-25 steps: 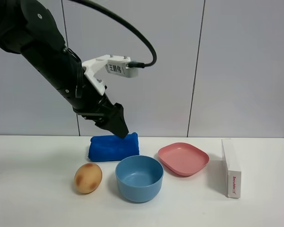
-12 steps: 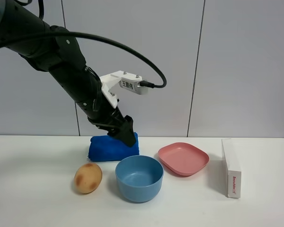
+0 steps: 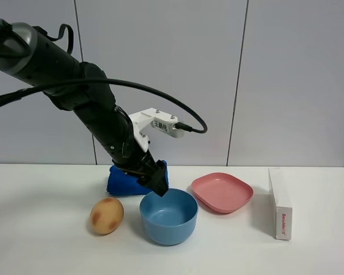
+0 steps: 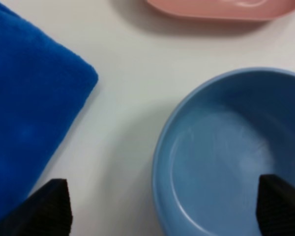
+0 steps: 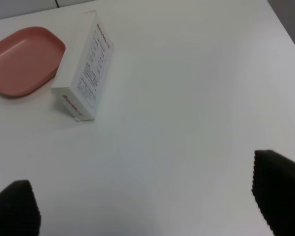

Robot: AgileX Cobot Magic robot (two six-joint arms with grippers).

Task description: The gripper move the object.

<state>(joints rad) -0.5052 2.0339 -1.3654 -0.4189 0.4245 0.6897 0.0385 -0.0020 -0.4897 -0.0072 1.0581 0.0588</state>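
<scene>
The light-blue bowl [image 3: 169, 216] stands upright on the white table [image 3: 40, 189], front centre. My left gripper [image 3: 160, 187] hangs at the bowl's back-left rim, just in front of the dark-blue towel [image 3: 121, 181]. In the left wrist view the gripper [image 4: 164, 209] is open and empty; one fingertip [image 4: 49, 206] is outside the bowl [image 4: 226, 157] near the towel [image 4: 24, 113], the other is over its inside. My right gripper [image 5: 147, 206] is open and empty over bare table, out of the high view.
A pink plate [image 3: 222, 192] lies right of the bowl; it also shows in the left wrist view [image 4: 221, 7] and the right wrist view [image 5: 22, 61]. A white box [image 3: 281, 203] [image 5: 83, 73] stands further right. A brown spotted oval object [image 3: 106, 215] lies left of the bowl.
My left arm has come down and forward from above the towel to the bowl's back-left rim. The bowl, plate, box and oval object have not moved.
</scene>
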